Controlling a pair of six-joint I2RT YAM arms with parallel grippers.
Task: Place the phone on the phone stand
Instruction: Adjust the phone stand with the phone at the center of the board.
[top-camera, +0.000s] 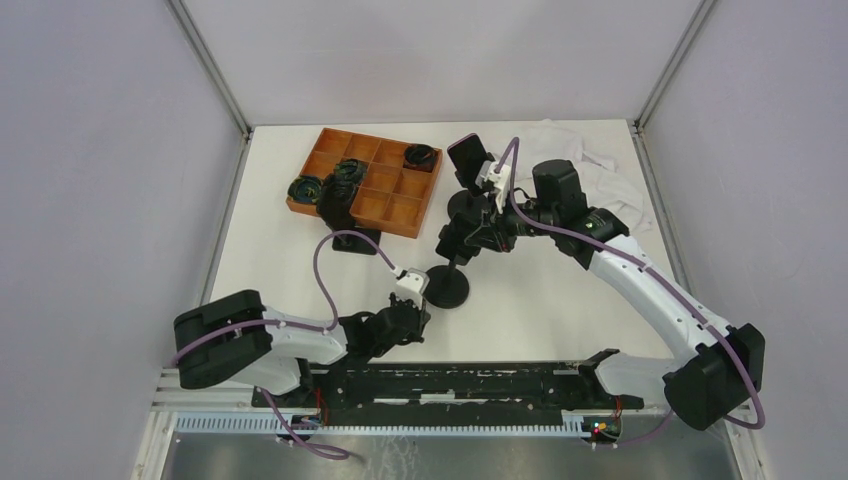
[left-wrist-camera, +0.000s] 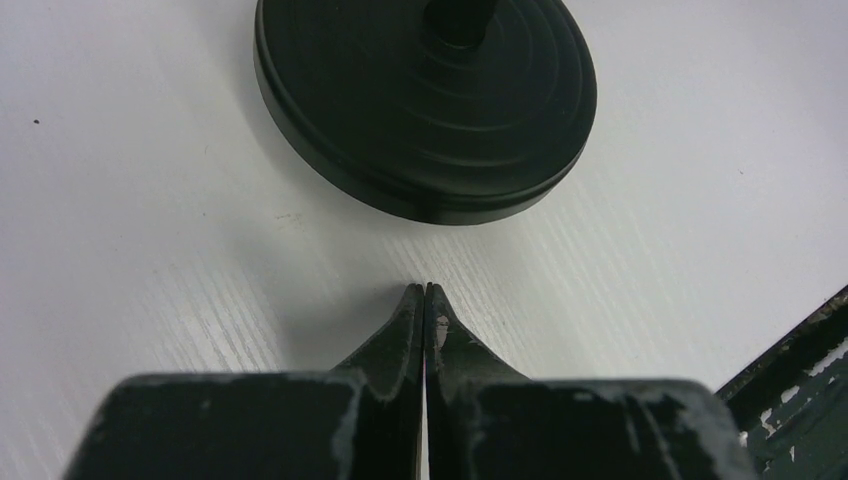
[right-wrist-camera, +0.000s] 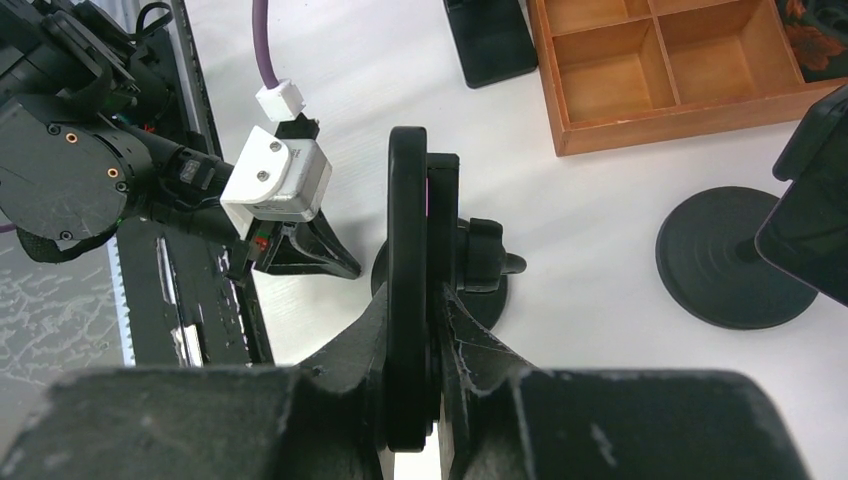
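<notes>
My right gripper is shut on a black phone, seen edge-on and held upright. The phone rests against the clamp head of a black phone stand, whose round base lies on the table below. In the top view my right gripper hangs above and to the right of that stand's base. My left gripper is shut and empty, low over the table, its tips just short of the same base. It also shows in the top view.
A second stand behind carries another phone; its base is behind my right gripper. A wooden compartment tray with black parts is at the back left, a black block before it. White cloth lies at the back right.
</notes>
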